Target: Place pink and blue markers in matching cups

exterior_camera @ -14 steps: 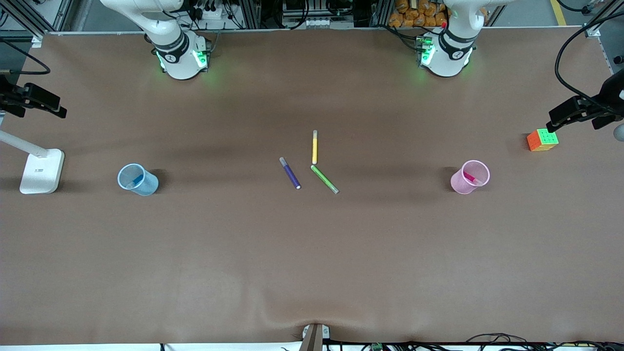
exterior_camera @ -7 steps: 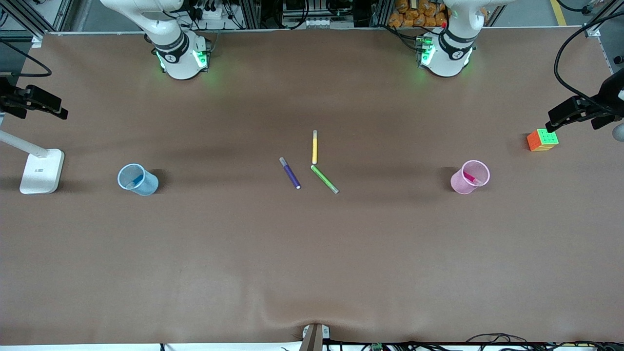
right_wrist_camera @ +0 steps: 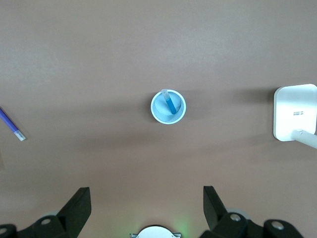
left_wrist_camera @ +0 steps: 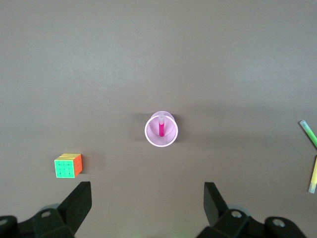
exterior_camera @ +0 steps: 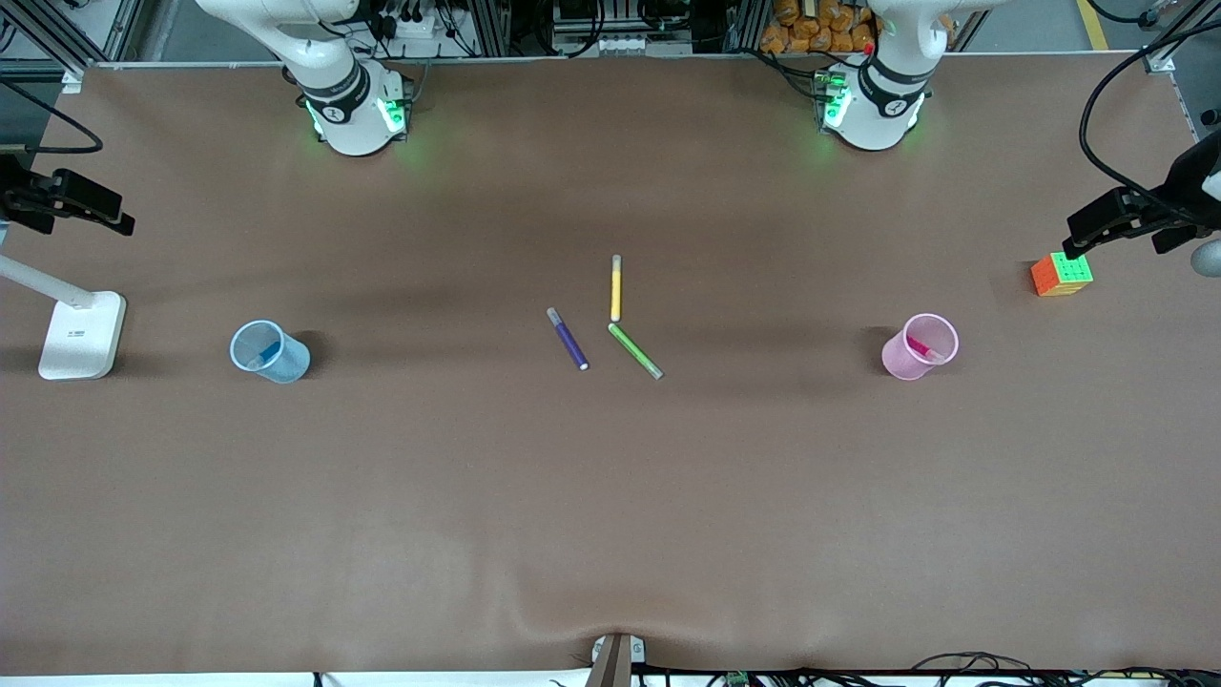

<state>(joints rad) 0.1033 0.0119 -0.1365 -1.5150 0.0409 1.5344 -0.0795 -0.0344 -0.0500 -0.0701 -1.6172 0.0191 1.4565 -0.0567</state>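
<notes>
The pale pink cup (exterior_camera: 904,361) stands upright toward the left arm's end of the table, with the pink marker (exterior_camera: 921,347) standing in it. The pale blue cup (exterior_camera: 288,366) stands upright toward the right arm's end, with the blue marker (exterior_camera: 270,351) leaning in it. My left gripper (left_wrist_camera: 146,198) is open and empty, high over the table, looking down on the pink cup (left_wrist_camera: 149,138) and pink marker (left_wrist_camera: 161,130). My right gripper (right_wrist_camera: 147,198) is open and empty, high over the table, looking down on the blue cup (right_wrist_camera: 155,114) and blue marker (right_wrist_camera: 171,105).
A dark purple pen (exterior_camera: 568,339), a yellow pen (exterior_camera: 616,287) and a green pen (exterior_camera: 635,350) lie together at the table's middle. A colour cube (exterior_camera: 1062,274) sits at the left arm's end. A white lamp base (exterior_camera: 81,334) stands at the right arm's end.
Nothing on the table has moved. The dark hardware at the view's edge above the cube has shifted slightly.
</notes>
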